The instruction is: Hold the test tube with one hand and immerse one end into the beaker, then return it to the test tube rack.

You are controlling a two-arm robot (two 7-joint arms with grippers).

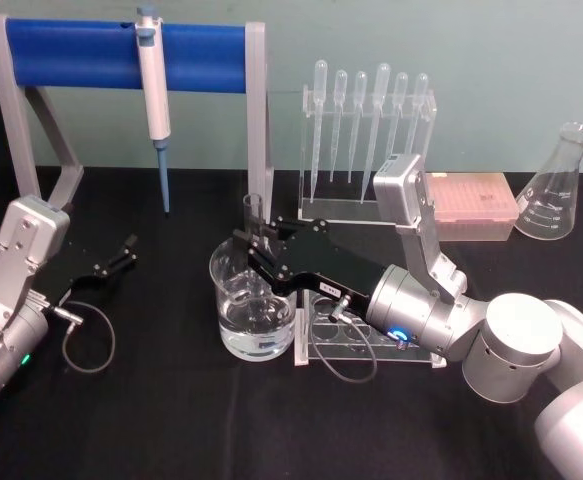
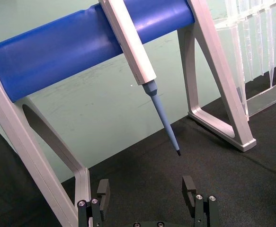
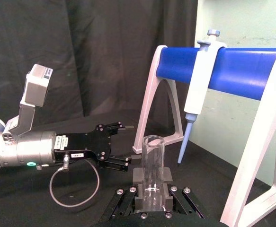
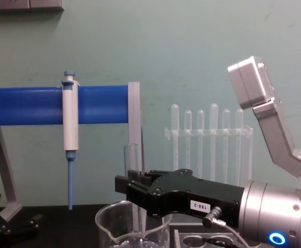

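Observation:
My right gripper [image 1: 254, 250] is shut on the test tube [image 1: 254, 212], holding the clear glass tube upright over the beaker [image 1: 221, 275]. In the chest view the test tube [image 4: 131, 163] rises above the black fingers and its lower part drops into the mouth of the beaker [image 4: 106, 219]. Water lies low in the beaker; I cannot tell whether the tube's end touches it. The right wrist view has the tube [image 3: 153, 156] clamped between the pads. My left gripper [image 1: 123, 255] rests open at the left, with nothing between its fingers [image 2: 190, 189].
A blue-bar stand [image 1: 121, 55] at the back left carries a white-and-blue pipettor [image 1: 154, 100]. A clear rack of pipettes [image 1: 366, 120], a pink box [image 1: 471, 205] and a conical flask [image 1: 556, 190] stand behind. A clear tube rack [image 1: 351, 335] sits under my right wrist.

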